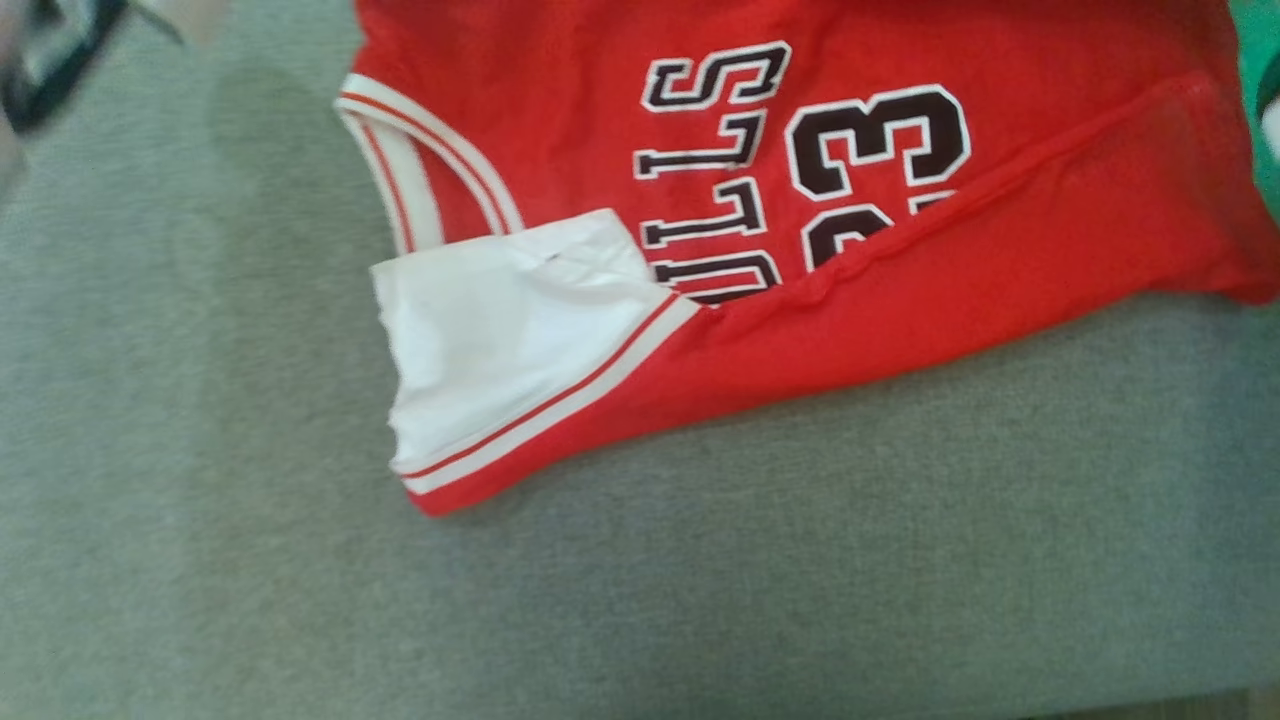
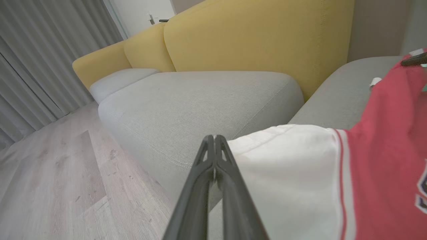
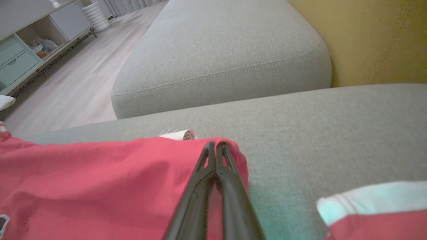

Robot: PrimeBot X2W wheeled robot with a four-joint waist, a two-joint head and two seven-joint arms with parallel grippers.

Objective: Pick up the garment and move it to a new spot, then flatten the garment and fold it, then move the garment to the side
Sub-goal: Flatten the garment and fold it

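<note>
The left fingers (image 2: 196,190) and right fingers (image 3: 195,196) are long, dark grey, tapering (openwork near the tips), seemingly matte plastic.

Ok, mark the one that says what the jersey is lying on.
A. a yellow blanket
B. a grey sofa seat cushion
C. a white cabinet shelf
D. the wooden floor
B: the garment is spread on the grey seat cushion, and the only yellow is the backrest rising behind the seats.
</note>
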